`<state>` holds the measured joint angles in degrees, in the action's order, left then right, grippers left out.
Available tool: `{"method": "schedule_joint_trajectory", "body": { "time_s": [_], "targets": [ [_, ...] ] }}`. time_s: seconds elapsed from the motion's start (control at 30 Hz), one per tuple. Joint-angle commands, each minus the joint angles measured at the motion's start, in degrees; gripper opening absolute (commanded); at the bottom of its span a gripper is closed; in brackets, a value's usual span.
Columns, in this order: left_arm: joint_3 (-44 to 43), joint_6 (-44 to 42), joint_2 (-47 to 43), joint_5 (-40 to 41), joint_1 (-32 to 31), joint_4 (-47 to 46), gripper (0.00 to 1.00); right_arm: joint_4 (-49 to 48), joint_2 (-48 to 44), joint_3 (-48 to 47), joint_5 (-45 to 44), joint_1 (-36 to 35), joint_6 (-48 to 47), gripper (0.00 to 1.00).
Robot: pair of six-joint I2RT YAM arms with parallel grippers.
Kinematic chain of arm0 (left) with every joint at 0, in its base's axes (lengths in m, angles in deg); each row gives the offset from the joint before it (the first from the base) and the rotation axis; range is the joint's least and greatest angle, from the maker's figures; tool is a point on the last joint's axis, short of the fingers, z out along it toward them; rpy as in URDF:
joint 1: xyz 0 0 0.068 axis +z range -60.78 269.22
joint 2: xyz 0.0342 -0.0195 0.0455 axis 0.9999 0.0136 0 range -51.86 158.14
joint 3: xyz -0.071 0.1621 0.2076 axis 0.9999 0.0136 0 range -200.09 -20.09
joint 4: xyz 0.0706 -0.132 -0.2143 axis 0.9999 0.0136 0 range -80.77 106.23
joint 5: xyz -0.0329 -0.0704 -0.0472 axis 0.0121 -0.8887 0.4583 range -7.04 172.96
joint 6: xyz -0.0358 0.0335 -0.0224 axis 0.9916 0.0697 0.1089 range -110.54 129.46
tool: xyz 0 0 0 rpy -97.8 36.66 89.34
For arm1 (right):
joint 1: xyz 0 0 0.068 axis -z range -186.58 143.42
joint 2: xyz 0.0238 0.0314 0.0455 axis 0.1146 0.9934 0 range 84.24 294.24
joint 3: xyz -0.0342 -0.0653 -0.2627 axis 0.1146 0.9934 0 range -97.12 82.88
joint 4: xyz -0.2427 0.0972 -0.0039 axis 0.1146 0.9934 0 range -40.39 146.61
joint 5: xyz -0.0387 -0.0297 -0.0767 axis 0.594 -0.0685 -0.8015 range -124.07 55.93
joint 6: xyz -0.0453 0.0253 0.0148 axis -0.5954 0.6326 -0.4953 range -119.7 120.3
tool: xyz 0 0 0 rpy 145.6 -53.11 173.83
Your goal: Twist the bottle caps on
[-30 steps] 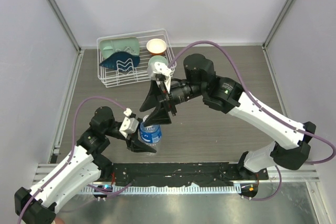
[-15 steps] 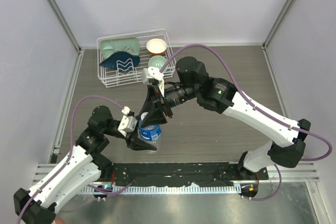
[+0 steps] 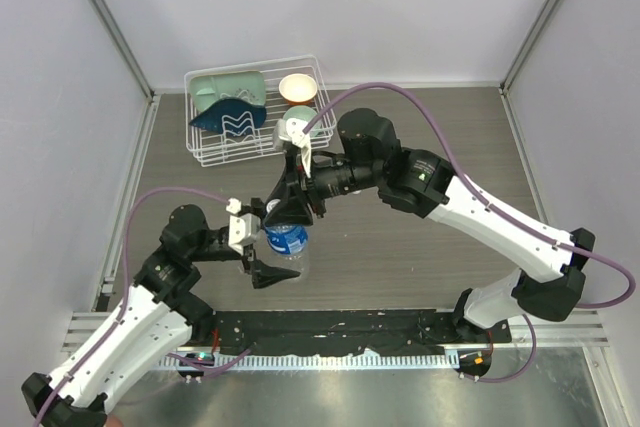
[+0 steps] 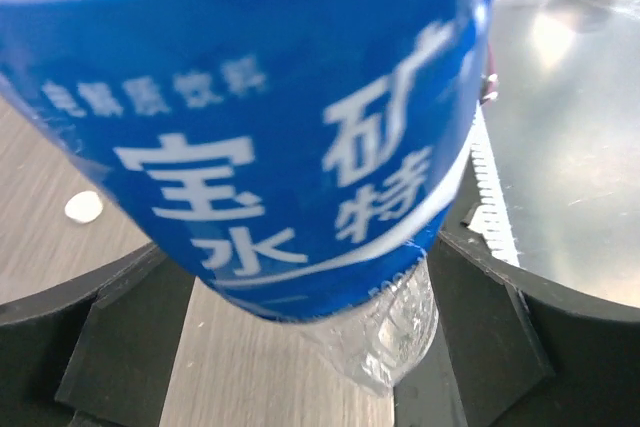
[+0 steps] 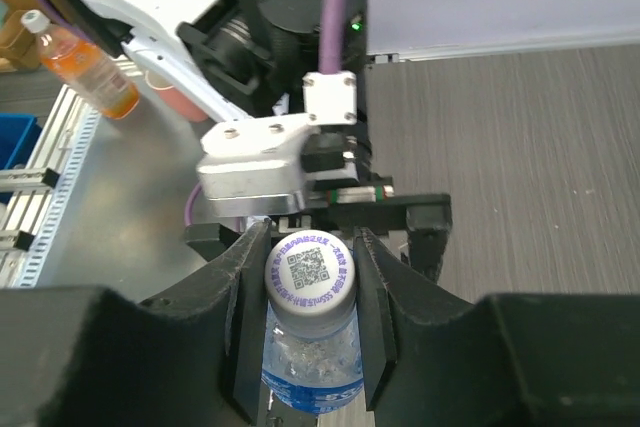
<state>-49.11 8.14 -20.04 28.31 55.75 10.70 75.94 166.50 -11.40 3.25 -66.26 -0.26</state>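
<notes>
A clear bottle with a blue label (image 3: 288, 241) hangs upright in the air near the middle. Its white cap (image 5: 311, 277), printed with a square code, sits on the neck. My right gripper (image 5: 311, 282) reaches in nearly level from the side and is shut on that cap, one finger pressed to each side. My left gripper (image 4: 300, 347) is open, its fingers (image 4: 80, 337) standing wide on both sides of the bottle's label (image 4: 280, 127) without pressing it. A second small white cap (image 4: 83, 207) lies loose on the table beyond the bottle in the left wrist view.
A white wire basket (image 3: 215, 157) at the back left holds pale green bowls (image 3: 228, 89), a cream bowl (image 3: 298, 88) and a blue item (image 3: 230, 119). A black and metal rail (image 3: 340, 332) runs along the near edge. An orange bottle (image 5: 80, 67) stands off the table.
The right gripper came down over the bottle's top and closed on the cap. The left gripper let go of the bottle's body and opened wide.
</notes>
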Motion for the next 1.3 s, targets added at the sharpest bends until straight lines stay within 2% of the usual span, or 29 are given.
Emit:
{"method": "schedule_joint_trajectory", "body": {
  "time_s": [0.0, 0.03, 0.1, 0.13, 0.2, 0.23, 0.3, 0.33, 0.4, 0.47, 0.6, 0.8, 0.87, 0.9, 1.0, 1.27],
  "targets": [
    [-4.82, -12.19, -3.85, 9.37, 0.51, 16.07, 1.00, 0.57, 0.79, -2.92, -5.41, -0.17, -0.75, 0.08],
    [-5.26, -14.13, -4.73, 10.69, 0.51, 19.67, 1.00, 0.92, 1.58, -3.45, -5.68, -0.17, -0.93, 0.08],
    [-4.83, -12.40, -8.41, 14.90, 0.51, 20.67, 1.00, 1.97, 2.73, -5.29, -6.21, -0.17, -1.64, 0.07],
    [-4.21, -10.74, -9.91, 20.50, 0.51, 20.33, 1.00, 2.32, 3.25, -5.82, -6.73, -0.17, -1.99, 0.07],
    [-4.03, -11.68, -14.91, 26.15, 0.51, 20.15, 1.00, 3.03, 5.01, -7.22, -7.52, -0.17, -2.69, 0.06],
    [-4.47, -12.29, -16.85, 35.05, 0.51, 19.97, 1.00, 3.03, 5.71, -7.67, -8.92, -0.17, -2.87, 0.06],
    [-5.35, -12.56, -19.85, 46.68, 0.51, 18.92, 1.00, 2.33, 8.00, -8.63, -11.03, -0.17, -3.57, 0.06],
    [-6.66, -12.91, -22.03, 57.18, 0.51, 18.05, 1.00, 0.50, 9.05, -8.90, -12.43, -0.17, -3.66, 0.06],
    [-9.46, -13.62, -23.28, 65.43, 0.51, 18.21, 0.99, -2.41, 13.61, -10.47, -15.69, -0.17, -3.49, 0.06],
    [-11.58, -13.71, -24.95, 70.01, 0.51, 19.87, 1.00, -5.84, 18.09, -13.02, -18.93, -0.17, -2.96, 0.06],
    [-17.99, -11.17, -27.85, 71.79, 0.34, 23.48, 1.00, -13.74, 30.55, -20.22, -22.99, -0.26, -1.73, 0.06],
    [-27.93, -5.64, -25.31, 81.98, -2.38, 29.63, 1.00, -23.06, 45.42, -31.22, -29.93, -0.70, 0.47, 0.06],
    [-30.12, -5.88, -24.87, 81.90, -2.47, 31.21, 1.00, -26.05, 46.50, -29.31, -32.74, -1.57, 0.47, 0.06],
    [-30.66, -5.62, -24.78, 81.81, -2.47, 31.48, 1.00, -31.72, 46.41, -27.82, -34.84, -2.01, 0.47, 0.06],
    [-32.50, -3.96, -23.29, 81.81, -2.47, 33.15, 1.00, -38.08, 46.32, -23.68, -38.27, -3.25, -0.14, 0.07],
    [-31.72, -1.49, -21.27, 79.44, -2.47, 35.17, 1.00, -45.22, 45.62, -15.33, -45.58, -5.53, -0.76, 0.07]
  ]
}}
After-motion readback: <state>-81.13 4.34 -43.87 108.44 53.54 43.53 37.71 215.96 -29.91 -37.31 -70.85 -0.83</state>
